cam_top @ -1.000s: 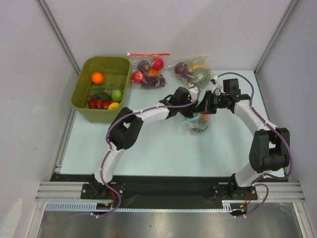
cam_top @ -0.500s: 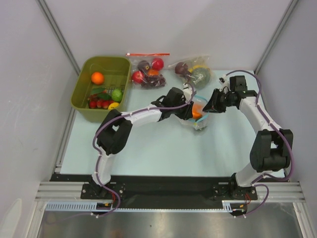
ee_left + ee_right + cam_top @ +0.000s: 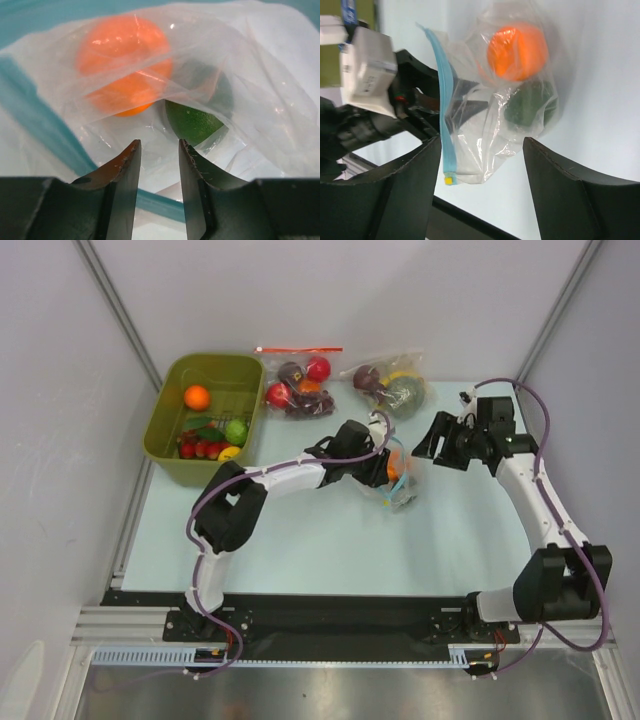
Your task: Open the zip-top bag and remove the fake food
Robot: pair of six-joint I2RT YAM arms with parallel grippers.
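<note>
Two arms worked over one pale blue-green table (image 3: 300,540), walled in plain grey-white, with a metal rail along the lower edge. Upper left stood an olive bin (image 3: 160,430) of loose fruit. Top centre lay a red-zipped bag (image 3: 298,375) and, to its right, a second clear bag (image 3: 392,382). At frame centre the zip-top bag (image 3: 400,492) lay on the table, the left gripper (image 3: 385,472) at its mouth and the right gripper (image 3: 435,445) to its right, apart. Only the overhead view recorded the whole bin and spare bags. The left wrist view alone showed its jaws narrowly parted inside the bag's mouth, nothing pinched, with the orange fruit (image 3: 122,55) and dark green fruit (image 3: 192,120) just beyond. The right wrist view showed jaws spread wide, empty, and the light-blue zip strip (image 3: 445,100) running down the bag's left side.
</note>
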